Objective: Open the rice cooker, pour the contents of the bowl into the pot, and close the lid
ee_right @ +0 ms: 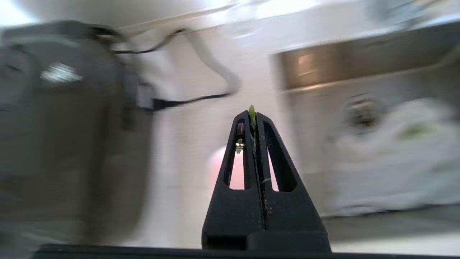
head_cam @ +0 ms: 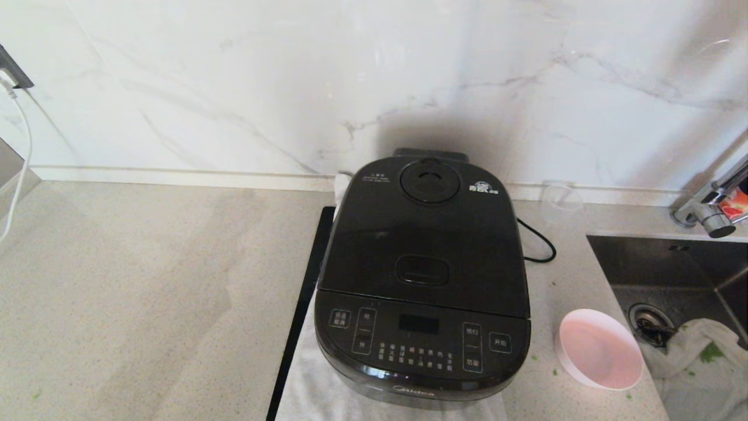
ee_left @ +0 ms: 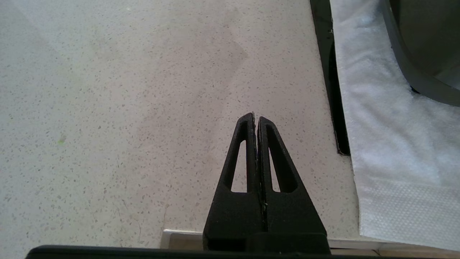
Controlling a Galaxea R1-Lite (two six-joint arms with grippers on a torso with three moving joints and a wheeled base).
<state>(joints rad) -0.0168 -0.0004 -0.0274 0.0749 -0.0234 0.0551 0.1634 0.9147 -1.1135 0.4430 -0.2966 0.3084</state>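
The black rice cooker [head_cam: 423, 275] stands in the middle of the counter with its lid [head_cam: 426, 228] down, so the pot is hidden. To its right the bowl [head_cam: 599, 356] sits tilted at the sink's edge, its pink inside bare. A few green bits [head_cam: 555, 372] lie on the counter beside it. Neither arm shows in the head view. My left gripper [ee_left: 256, 117] hovers shut over bare counter, left of the cooker [ee_left: 424, 46]. My right gripper [ee_right: 253, 115] is shut, a green bit [ee_right: 252, 110] caught at its tips, the bowl [ee_right: 219, 169] showing behind its fingers.
A sink [head_cam: 660, 263] with a faucet [head_cam: 710, 204] lies at the right, a white cloth [head_cam: 695, 351] with green bits inside it. A clear cup [head_cam: 561, 202] and the power cord [head_cam: 540, 242] sit to the right of the cooker. White towel [head_cam: 315, 380] and a black strip [head_cam: 301, 316] lie under it.
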